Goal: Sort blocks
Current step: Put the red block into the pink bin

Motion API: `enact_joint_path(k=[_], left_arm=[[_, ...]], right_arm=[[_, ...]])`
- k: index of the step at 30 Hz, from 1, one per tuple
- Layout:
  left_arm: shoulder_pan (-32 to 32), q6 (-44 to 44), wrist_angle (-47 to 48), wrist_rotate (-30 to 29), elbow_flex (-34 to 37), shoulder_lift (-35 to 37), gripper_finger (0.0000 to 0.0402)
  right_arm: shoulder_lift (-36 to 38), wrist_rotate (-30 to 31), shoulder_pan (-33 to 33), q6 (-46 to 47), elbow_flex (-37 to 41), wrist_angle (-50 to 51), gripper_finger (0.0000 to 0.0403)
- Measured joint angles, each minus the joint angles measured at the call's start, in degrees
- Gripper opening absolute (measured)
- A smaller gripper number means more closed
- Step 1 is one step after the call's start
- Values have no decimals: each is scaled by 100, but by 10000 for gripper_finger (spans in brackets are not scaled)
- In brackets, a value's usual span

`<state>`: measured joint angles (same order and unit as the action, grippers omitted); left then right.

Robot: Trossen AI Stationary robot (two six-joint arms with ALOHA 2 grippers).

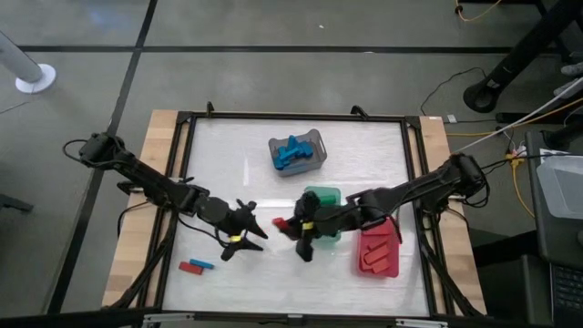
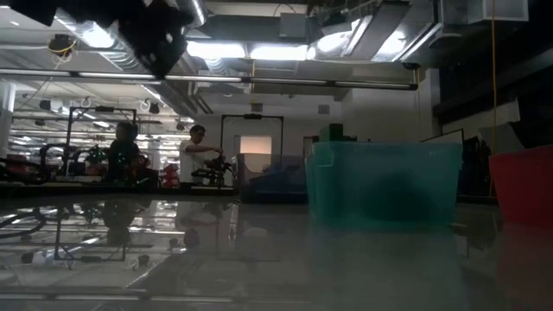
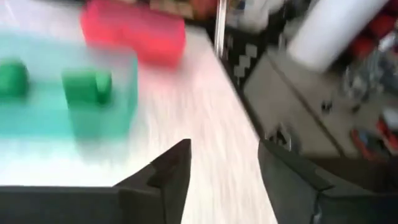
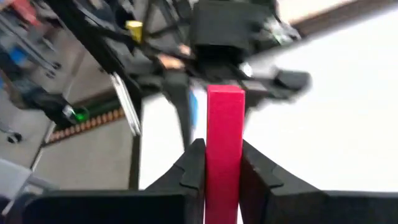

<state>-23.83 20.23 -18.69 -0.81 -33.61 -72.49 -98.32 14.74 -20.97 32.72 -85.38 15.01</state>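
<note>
the right gripper [image 4: 222,163] pinches a red bar block [image 4: 224,146] beside the green tray [image 1: 324,198] – a loose pinch could drop it short of the red tray [image 1: 378,251] – while the left gripper [image 3: 224,168] hangs with fingers apart

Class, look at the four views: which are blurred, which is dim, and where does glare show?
Left wrist view: motion blur smears the green tray and red tray. Right wrist view: the background is blurred, while the red block in the right gripper stays fairly sharp. Low view: dim, ceiling lights mirrored on the table. High view: faint glare on the tabletop.
</note>
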Motion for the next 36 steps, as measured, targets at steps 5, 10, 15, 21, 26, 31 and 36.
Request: enact_joint_path(k=[5, 10, 15, 21, 26, 31, 36], left_arm=[[-154, 10, 1104, 279, 0, 2, 187], [-386, 80, 2012, 294, 2, 2, 188], [-658, 413, 2530, 289, 2, 2, 188], [-1025, 552, 2742, 473, 2, 2, 188], [-1316, 787, 2763, 769, 2, 2, 188], [-1592, 1196, 3188, 809, 2, 2, 189], [-1880, 1599, 3738, 878, 4, 2, 189]], right_arm=[[511, -657, 0, 777, -2, 1728, 60], [691, -1446, -126, 1364, -10, 3752, 62], [606, -1497, -535, 1956, -4, 5827, 63], [550, -1276, -1140, 2765, -2, 6883, 64], [546, -821, -1540, 2874, -2, 6725, 64], [546, -539, -1747, 3137, -2, 6562, 64], [545, -527, -1778, 3162, -2, 6570, 65]])
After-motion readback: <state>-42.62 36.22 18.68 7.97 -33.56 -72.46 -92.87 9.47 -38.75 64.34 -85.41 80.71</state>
